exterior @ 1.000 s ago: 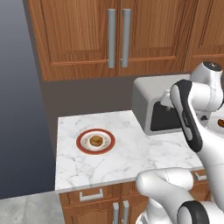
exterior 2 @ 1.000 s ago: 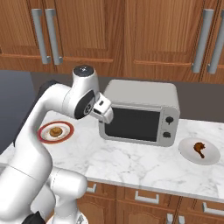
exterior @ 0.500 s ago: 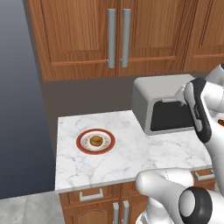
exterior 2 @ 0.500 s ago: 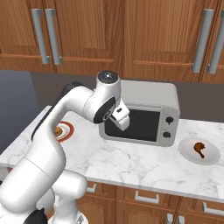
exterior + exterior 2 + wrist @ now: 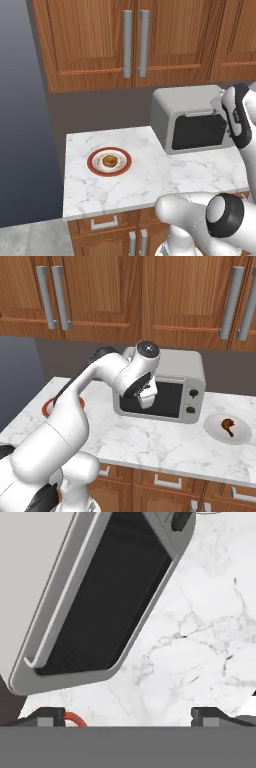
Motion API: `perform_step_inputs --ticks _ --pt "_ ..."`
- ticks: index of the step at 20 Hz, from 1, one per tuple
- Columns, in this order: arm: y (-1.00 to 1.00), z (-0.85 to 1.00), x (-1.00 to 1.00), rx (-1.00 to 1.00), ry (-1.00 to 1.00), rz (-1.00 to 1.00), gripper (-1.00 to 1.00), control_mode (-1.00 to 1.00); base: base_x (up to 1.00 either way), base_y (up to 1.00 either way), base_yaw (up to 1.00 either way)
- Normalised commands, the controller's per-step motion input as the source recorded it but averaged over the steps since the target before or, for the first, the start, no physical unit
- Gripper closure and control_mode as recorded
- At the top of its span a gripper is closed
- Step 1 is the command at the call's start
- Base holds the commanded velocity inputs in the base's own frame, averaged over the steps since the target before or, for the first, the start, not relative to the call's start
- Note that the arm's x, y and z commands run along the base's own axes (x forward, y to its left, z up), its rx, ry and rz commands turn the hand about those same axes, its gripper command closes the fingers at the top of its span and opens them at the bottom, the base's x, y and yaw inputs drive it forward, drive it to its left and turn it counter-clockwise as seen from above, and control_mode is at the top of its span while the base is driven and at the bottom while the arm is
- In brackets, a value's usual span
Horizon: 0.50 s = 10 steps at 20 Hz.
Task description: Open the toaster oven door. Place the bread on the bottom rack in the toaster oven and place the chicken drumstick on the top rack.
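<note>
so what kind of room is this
Most likely a kitchen, a rendered one: a toaster oven sits on a marble counter under wooden wall cabinets, with bread plated beside it.

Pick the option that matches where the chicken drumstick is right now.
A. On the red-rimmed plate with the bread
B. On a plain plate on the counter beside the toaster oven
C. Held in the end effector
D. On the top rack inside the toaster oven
B: in the right base view the chicken drumstick lies on a pale plate on the marble counter, next to the toaster oven, whose door is closed.
</note>
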Motion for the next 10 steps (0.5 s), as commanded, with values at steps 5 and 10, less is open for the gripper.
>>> perform_step_inputs --ticks 5,10 --pt "-0.32 0.0 0.01 0.35 -0.04 -0.15 -1.0 -1.0 0.0 0.0 0.0" --pt "-0.04 -0.01 0.27 0.27 -0.02 -0.11 -1.0 -1.0 0.0 0.0 0.0"
